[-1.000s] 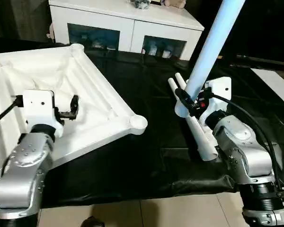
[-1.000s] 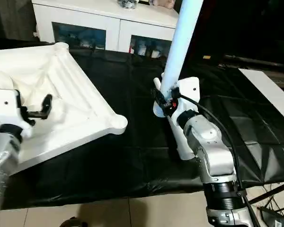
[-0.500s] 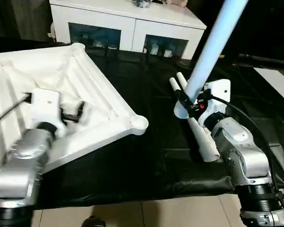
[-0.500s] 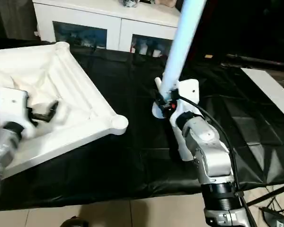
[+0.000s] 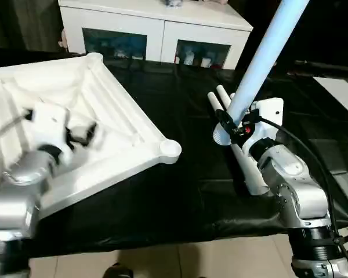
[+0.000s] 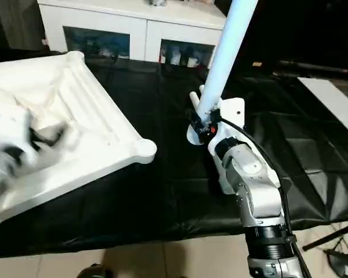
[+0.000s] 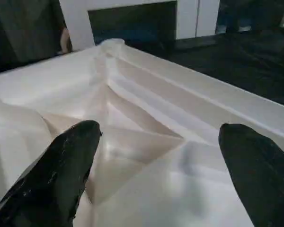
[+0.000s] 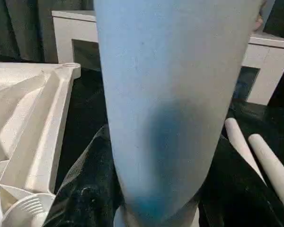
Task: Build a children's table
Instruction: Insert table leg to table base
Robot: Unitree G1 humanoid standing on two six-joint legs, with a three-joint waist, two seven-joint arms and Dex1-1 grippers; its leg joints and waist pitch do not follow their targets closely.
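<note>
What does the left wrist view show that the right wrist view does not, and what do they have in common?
Left wrist view: two black fingers spread wide above the ribbed underside, nothing between them.

Right wrist view: the held leg up close, two spare legs lying on the black cloth, and a near corner socket.

Both: the upturned table top, its far corner socket, and the white cabinet behind.

Left end effector [image 5: 81, 134] — farther over tabletop [image 5: 113, 119]
</note>
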